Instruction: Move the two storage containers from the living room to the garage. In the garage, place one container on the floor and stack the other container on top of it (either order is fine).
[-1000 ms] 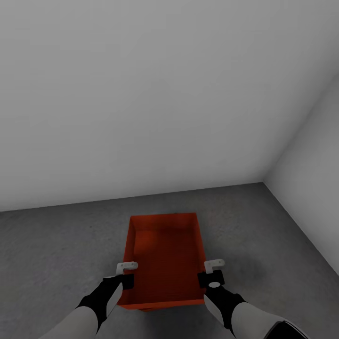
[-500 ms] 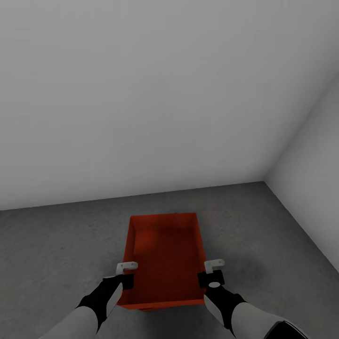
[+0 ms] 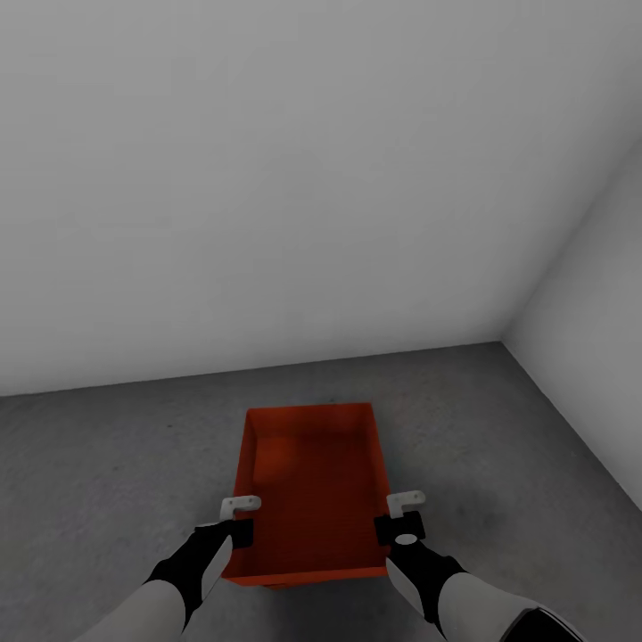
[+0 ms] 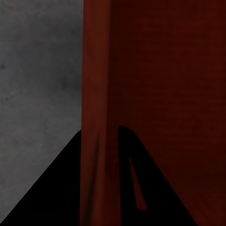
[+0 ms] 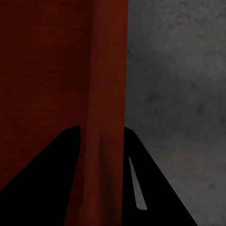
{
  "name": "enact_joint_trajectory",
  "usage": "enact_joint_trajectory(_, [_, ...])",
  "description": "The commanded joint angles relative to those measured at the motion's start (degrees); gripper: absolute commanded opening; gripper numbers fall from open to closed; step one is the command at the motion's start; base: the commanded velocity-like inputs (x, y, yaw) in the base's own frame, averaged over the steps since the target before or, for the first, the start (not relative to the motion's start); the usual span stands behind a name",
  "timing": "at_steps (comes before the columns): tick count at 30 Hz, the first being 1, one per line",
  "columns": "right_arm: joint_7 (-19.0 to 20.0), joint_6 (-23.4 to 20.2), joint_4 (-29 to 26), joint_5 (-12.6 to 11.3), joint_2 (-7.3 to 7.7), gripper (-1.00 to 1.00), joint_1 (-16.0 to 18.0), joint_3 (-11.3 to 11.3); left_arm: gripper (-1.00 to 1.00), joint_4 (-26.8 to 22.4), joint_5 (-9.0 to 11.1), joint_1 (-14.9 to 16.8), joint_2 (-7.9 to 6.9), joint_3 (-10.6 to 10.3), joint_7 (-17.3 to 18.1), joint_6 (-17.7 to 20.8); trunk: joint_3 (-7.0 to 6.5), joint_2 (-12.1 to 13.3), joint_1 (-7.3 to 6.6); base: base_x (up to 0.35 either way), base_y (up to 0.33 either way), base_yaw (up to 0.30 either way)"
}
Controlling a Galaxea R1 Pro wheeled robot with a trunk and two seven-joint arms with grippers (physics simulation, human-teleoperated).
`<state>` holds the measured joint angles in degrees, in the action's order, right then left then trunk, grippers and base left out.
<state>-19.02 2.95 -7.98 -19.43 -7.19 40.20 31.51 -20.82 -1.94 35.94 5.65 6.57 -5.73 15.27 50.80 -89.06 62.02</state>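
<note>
An orange-red lidless storage container [image 3: 312, 481] sits low over the dark grey concrete garage floor [image 3: 107, 464], its long axis pointing away from me. My left gripper [image 3: 236, 526] is shut on its left side wall near the front corner. My right gripper [image 3: 397, 522] is shut on the right side wall opposite. In the left wrist view the container wall [image 4: 99, 94] runs between the black fingers [image 4: 47, 197]. The right wrist view shows the wall [image 5: 108, 94] pinched the same way between its fingers [image 5: 155, 188]. Whether the bin rests on the floor I cannot tell.
A plain pale grey back wall [image 3: 267, 178] stands just beyond the container. A second wall [image 3: 588, 312] closes in on the right, meeting it at a corner [image 3: 501, 343]. Open concrete lies to the left and right of the bin.
</note>
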Motion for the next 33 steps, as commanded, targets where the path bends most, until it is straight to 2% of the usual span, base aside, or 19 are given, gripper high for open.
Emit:
enact_joint_trajectory(1, [-0.1, 0.3, 0.2, -1.2, 0.59, -1.0, 0.1, -0.9, -1.0, -0.3, -0.9, 0.0, -2.13, -0.1, -0.3, 0.4, 0.22, -0.4, 0.22, 0.0, 0.0, 0.0])
enact_joint_trajectory(8, [-0.1, 0.3, 0.2, -1.2, 0.59, -1.0, 0.1, -0.9, -1.0, -0.3, -0.9, 0.0, -2.13, -0.1, -0.3, 0.4, 1.48, -3.2, 1.76, 0.0, 0.0, 0.0])
enact_joint_trajectory(12, [-0.1, 0.3, 0.2, -1.2, 0.59, -1.0, 0.1, -0.9, -1.0, -0.3, -0.9, 0.0, -2.13, -0.1, -0.3, 0.4, 1.48, -3.2, 1.76, 0.0, 0.0, 0.0])
enact_joint_trajectory(21, [-0.1, 0.3, 0.2, -1.2, 0.59, -1.0, 0.1, -0.9, -1.0, -0.3, -0.9, 0.0, -2.13, -0.2, -0.3, 0.4, 3.1, -6.9, 3.73, 0.0, 0.0, 0.0])
enact_joint_trajectory(33, [-0.1, 0.3, 0.2, -1.2, 0.59, -1.0, 0.1, -0.9, -1.0, -0.3, -0.9, 0.0, -2.13, -0.1, -0.3, 0.4, 3.1, -6.9, 3.73, 0.0, 0.0, 0.0])
